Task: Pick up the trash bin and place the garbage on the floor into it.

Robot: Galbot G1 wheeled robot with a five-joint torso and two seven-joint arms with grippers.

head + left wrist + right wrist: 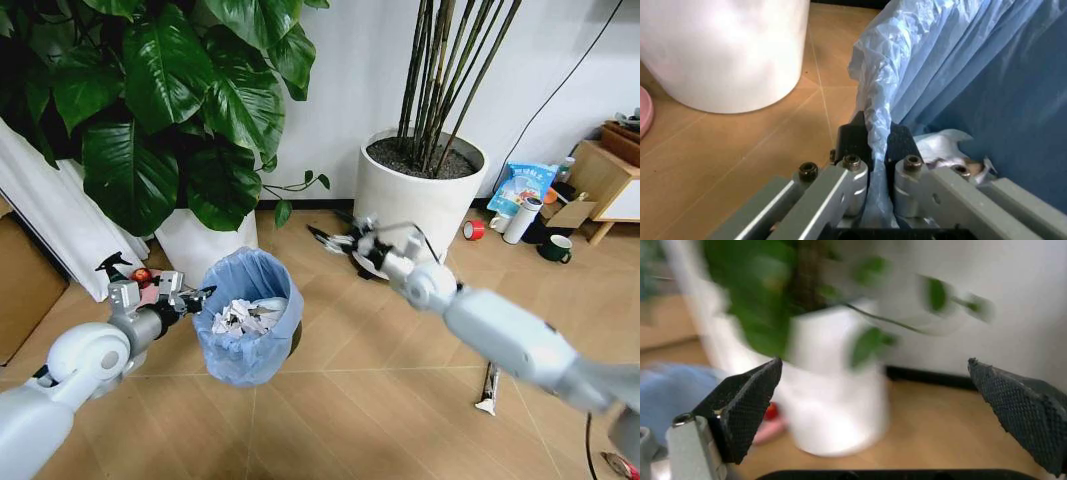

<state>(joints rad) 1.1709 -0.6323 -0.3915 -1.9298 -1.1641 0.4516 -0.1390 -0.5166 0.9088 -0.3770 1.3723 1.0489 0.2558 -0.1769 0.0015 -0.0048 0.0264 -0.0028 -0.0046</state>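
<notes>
The trash bin (250, 320), lined with a crinkly light blue bag, hangs off the floor (380, 390) with crumpled white paper inside. My left gripper (197, 295) is shut on its rim; in the left wrist view the fingers (853, 142) pinch the bag's edge (873, 120), and a paper wad (940, 147) lies inside. My right gripper (335, 238) hovers open and empty near the bamboo pot, its pads (747, 407) far apart. A tube-like wrapper (488, 388) and a small red wrapper (620, 465) lie on the wooden floor at the right.
Two large white plant pots (420, 190) (205, 245) stand against the wall. A red tape roll (473, 229), a white bottle (522, 220), a blue-white packet (522, 185), a dark mug (556, 248) and a wooden stand (605, 180) sit at the back right. A cardboard box (25, 285) is on the left.
</notes>
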